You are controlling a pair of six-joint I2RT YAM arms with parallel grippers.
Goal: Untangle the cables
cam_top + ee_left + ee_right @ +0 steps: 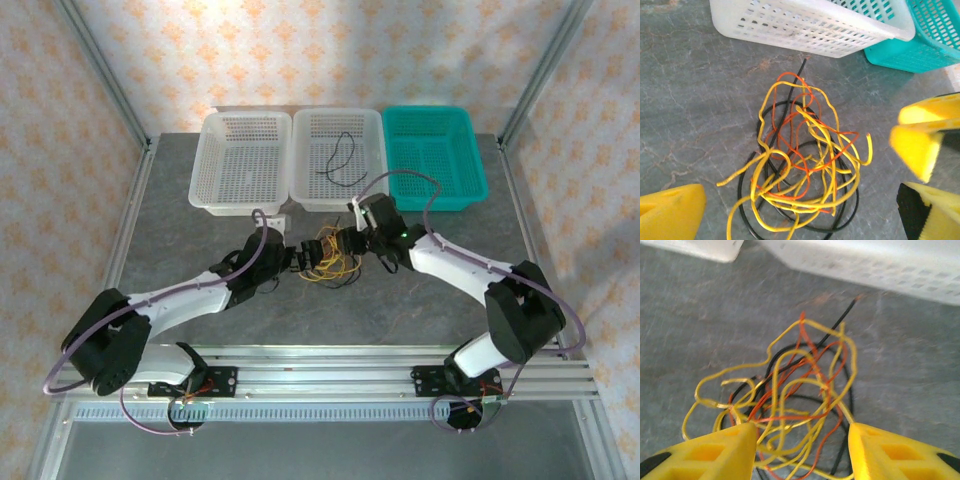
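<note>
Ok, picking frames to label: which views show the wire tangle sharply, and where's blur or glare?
Left wrist: thin yellow, black and orange-red cables sharp, left gripper's yellow finger soft. Right wrist: cables slightly smeared, white plastic basket blurred. Top external: even light, bright glare patch on the patterned wall.

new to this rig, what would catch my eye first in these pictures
A knot of thin yellow, black and orange-red cables sits mid-table on the grey tabletop, the right gripper straddling it with yellow fingers apart. Along the far edge stand a left white perforated plastic basket, a middle white basket holding one loose black cable, and a teal basket.
</note>
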